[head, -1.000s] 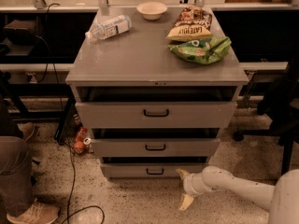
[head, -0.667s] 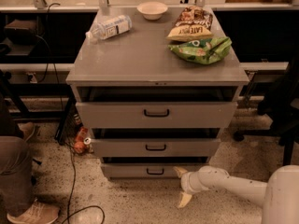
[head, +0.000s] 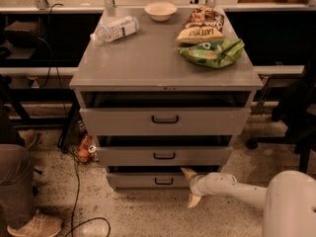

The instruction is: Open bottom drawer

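Observation:
The grey metal cabinet has three drawers. The bottom drawer has a plain grey front and a small black loop handle. It stands slightly out, with a dark gap above its front. My gripper is low at the drawer's right end, just right of the handle. Its two pale fingers are spread apart, one up by the drawer's top edge, one down by the floor. It holds nothing. The white arm comes in from the lower right.
The top drawer and middle drawer also stand slightly out. On the cabinet top lie a water bottle, a bowl and chip bags. A person's leg and shoe are at left, cables on the floor.
The gripper has shifted slightly left toward the bottom drawer's front. The drawers have not visibly moved.

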You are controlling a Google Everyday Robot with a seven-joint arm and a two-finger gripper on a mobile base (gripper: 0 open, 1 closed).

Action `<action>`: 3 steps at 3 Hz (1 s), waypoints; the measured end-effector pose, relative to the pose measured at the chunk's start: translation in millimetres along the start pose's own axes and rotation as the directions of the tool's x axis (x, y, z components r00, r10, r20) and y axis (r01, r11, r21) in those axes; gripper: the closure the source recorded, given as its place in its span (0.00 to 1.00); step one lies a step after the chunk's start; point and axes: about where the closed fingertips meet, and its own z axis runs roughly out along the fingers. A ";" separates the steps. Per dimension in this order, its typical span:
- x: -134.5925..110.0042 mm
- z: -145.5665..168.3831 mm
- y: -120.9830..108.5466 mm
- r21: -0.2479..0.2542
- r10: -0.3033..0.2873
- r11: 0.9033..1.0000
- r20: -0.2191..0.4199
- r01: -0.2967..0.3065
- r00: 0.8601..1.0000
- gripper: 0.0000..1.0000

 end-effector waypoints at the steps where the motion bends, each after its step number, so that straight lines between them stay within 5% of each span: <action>1: 9.4 12.8 -14.0 0.028 -0.010 1.000 -0.021 0.011 1.000 0.00; 3: 54.1 27.8 -34.1 0.113 0.089 0.990 -0.097 -0.078 0.991 0.00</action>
